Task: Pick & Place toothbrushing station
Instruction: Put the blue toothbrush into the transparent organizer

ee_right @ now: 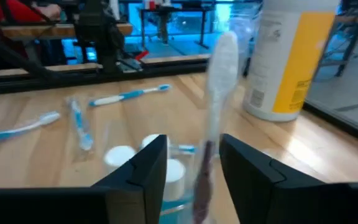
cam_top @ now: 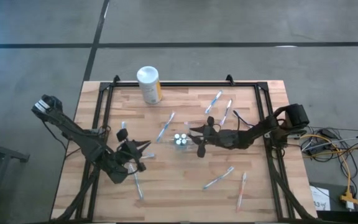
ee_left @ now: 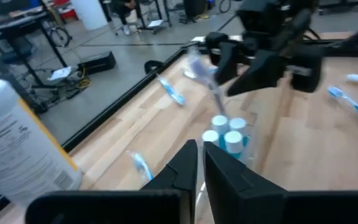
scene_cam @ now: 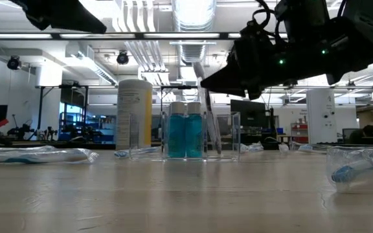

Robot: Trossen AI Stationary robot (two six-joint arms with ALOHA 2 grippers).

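- At the middle of the surface stands the clear cup, and every other place here is given from it.
- Inside the cup: teal tubes with white caps, standing upright, and one toothbrush standing nearly upright with its head above the rim.
- The right gripper hangs just beside and above the cup. In its wrist view the jaws stand apart on either side of that toothbrush's handle and do not press on it, so it looks just released into the cup.
- The left gripper is moving near the cup, on its other side. Its jaws are clenched together with nothing between them.
- Done, as far as I can judge: the tubes and one brush are in the cup.
- Left: several toothbrushes lie loose around the cup, among them one just beside it, two farther off toward the white canister's edge of the surface, two on the opposite side, and one near the left gripper.
- The white canister with the yellow label stands well apart from the cup.
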